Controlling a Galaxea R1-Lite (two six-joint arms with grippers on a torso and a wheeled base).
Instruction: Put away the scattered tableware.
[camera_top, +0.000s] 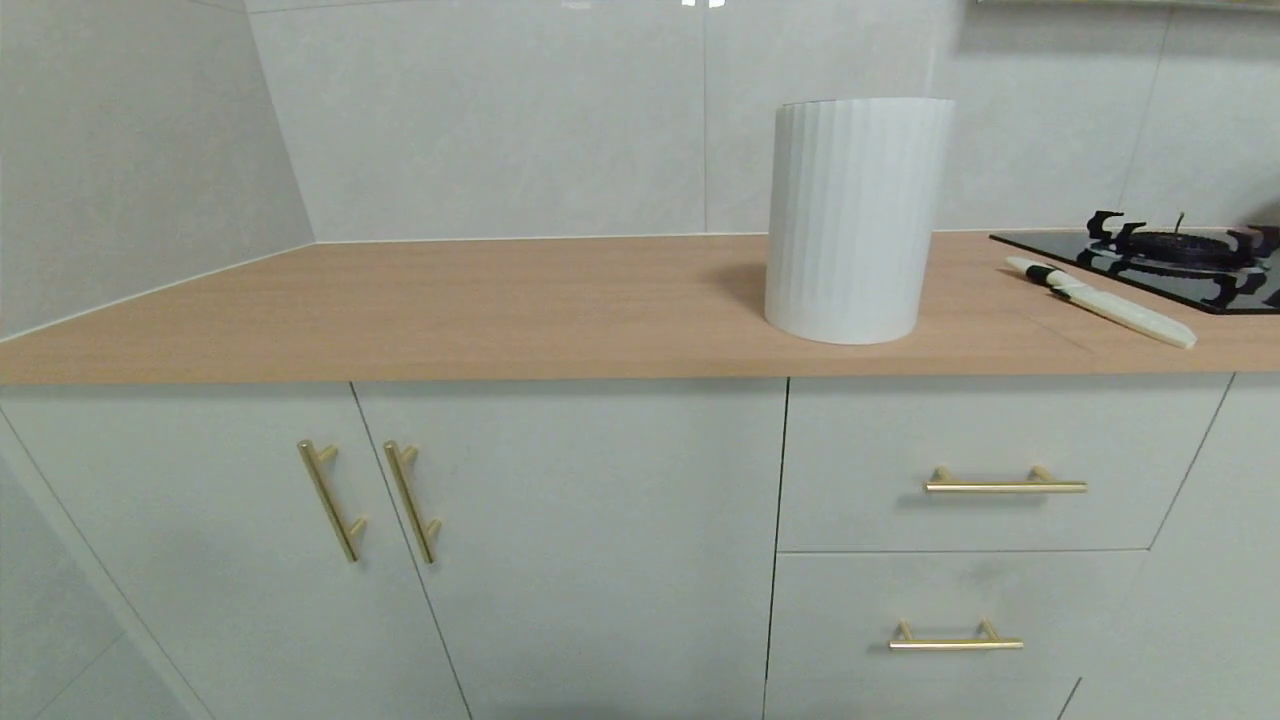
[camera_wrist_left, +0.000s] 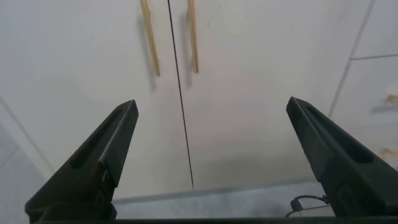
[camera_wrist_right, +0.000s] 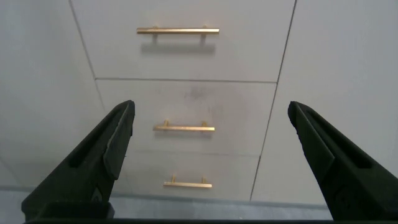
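**Head view: white utensil (camera_top: 1100, 300) loose on the countertop (camera_top: 450, 310), both grippers spread wide**

We see the white utensil lying flat on the wooden countertop, over on our right. It is long and slim, with a dark band near its far end. It lies at a slant just beside the near edge of the black gas hob (camera_top: 1150, 268), on the wood and not on the glass.

To its left a ribbed white canister (camera_top: 850, 220) stands upright on the same countertop, near the utensil but apart from it. We cannot see into the canister from this height.

Below the countertop, two pale cabinet doors meet at a seam, with two upright gold door handles (camera_top: 330, 500) side by side. Right of them sit drawers with level gold drawer handles (camera_top: 1005, 485).

Our left gripper (camera_wrist_left: 210, 104) is down in front of those doors. Its dark fingers (camera_wrist_left: 106, 149) stand wide apart, and the door seam shows in the open gap between them.

Our right gripper (camera_wrist_right: 210, 106) faces the drawer stack. It is just as wide open, and three drawer handles show one above another in the gap between its two fingers (camera_wrist_right: 102, 152).

Both grippers are well apart from the utensil and the canister up on the countertop.
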